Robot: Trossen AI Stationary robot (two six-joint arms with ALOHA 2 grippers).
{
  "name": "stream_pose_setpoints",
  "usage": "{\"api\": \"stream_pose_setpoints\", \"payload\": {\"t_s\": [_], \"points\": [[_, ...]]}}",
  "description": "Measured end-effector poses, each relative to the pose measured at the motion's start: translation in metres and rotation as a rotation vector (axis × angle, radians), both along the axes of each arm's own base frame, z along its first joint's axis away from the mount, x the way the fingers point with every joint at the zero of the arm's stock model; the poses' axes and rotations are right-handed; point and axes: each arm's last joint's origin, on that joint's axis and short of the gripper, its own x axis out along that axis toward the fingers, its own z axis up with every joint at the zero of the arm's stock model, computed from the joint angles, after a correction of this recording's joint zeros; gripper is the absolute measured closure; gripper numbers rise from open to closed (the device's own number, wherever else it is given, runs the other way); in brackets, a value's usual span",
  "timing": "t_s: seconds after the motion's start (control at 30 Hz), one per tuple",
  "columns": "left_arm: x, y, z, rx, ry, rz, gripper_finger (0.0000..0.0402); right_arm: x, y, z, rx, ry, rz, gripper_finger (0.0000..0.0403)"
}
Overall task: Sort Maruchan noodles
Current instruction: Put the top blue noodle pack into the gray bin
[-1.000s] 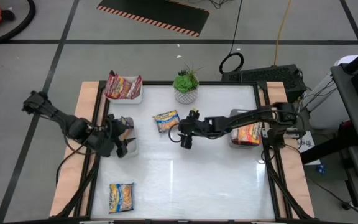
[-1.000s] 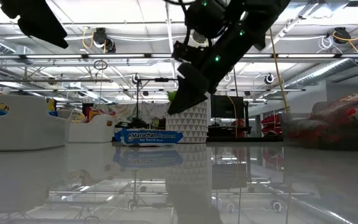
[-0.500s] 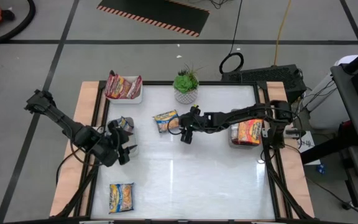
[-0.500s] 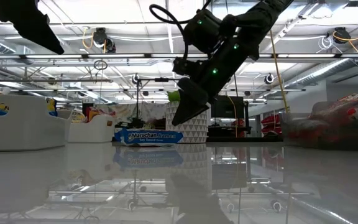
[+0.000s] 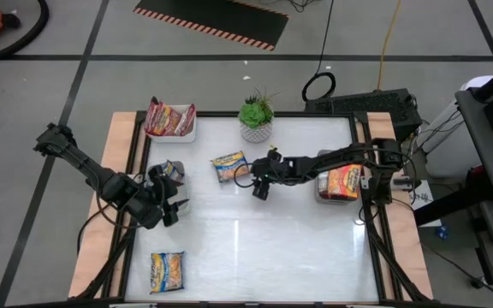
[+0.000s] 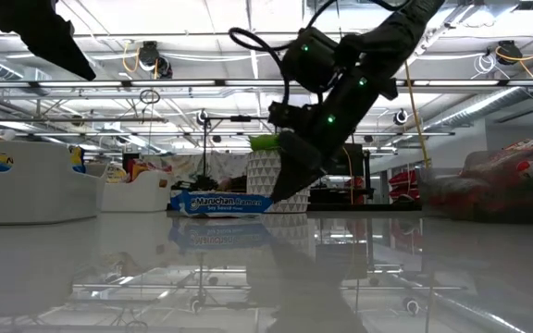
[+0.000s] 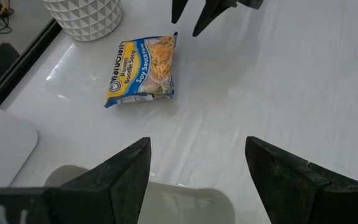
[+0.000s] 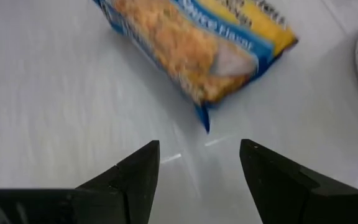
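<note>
The right gripper (image 5: 262, 186) hung just beside the blue-and-yellow noodle packet (image 5: 228, 166), its fingers (image 8: 135, 180) spread apart with nothing between them and pointed at the packet's corner. That packet lay flat on the white table (image 5: 298, 248), near the potted plant (image 5: 257, 115) and toward the table's middle from it. The left gripper (image 5: 171, 208) waited by the grey tray (image 5: 178, 190), farther from the plant, its fingers (image 7: 120, 177) likewise parted and empty. A second blue-and-yellow packet (image 5: 167, 271) lay well apart from the plant, at the table's near left corner. Dark red packets (image 5: 169, 119) filled the white tray (image 5: 187, 134) just left of the plant, and orange-red packets (image 5: 342, 180) sat in a tray to the plant's right. The grey tray appeared to hold one further packet, though the arm partly hid it.
</note>
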Motion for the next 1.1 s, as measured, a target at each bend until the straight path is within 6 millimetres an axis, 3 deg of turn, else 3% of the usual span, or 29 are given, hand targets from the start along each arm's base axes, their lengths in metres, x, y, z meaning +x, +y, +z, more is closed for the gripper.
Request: {"api": "stream_pose_setpoints", "payload": {"t_s": [0.37, 0.6, 1.1], "points": [[0.001, 0.000, 0.000, 0.025, 0.004, -0.020, 0.0135, -0.014, -0.004, -0.027, 0.028, -0.062, 0.034, 0.0188], [0.004, 0.006, 0.001, 0.052, 0.013, -0.014, 0.0135, -0.003, -0.010, -0.042, 0.014, -0.150, 0.066, 0.0188], [0.005, 0.007, 0.001, 0.045, 0.010, 0.002, 0.0135, 0.001, -0.020, -0.046, -0.012, -0.208, 0.036, 0.0191]]}}
